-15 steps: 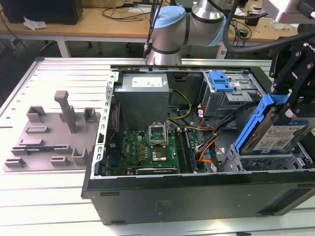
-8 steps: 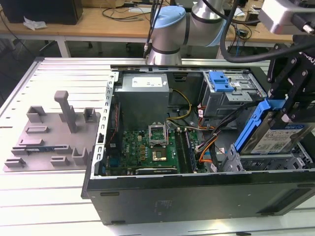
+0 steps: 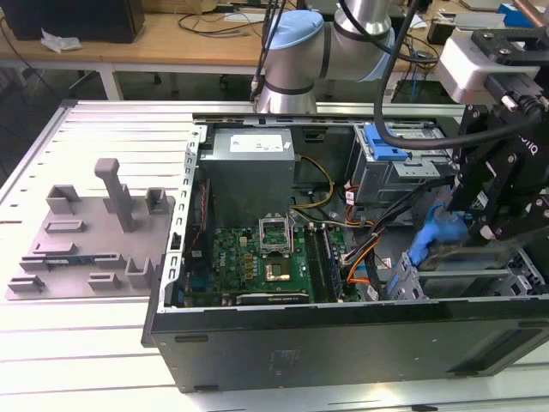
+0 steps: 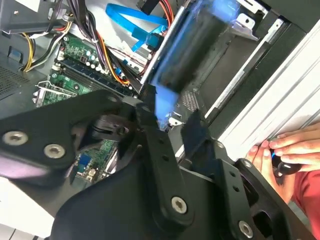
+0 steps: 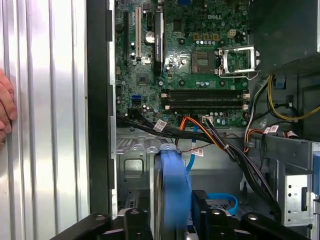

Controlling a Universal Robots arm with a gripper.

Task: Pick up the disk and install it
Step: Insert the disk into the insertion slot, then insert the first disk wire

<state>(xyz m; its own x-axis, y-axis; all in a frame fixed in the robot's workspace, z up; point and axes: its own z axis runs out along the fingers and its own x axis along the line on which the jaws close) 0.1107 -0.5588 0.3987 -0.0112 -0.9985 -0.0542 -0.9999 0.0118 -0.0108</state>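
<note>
The jaws have let go of the disk (image 5: 172, 192), which is edge-on below them inside the open computer case (image 3: 300, 343).

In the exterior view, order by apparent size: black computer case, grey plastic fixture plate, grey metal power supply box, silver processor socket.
Largest to smallest:
1. black computer case
2. grey plastic fixture plate
3. grey metal power supply box
4. silver processor socket

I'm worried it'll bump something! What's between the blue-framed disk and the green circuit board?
In the first wrist view, a bundle of black and orange cables crosses between the blue-framed silver-grey disk and the green circuit board.
</note>
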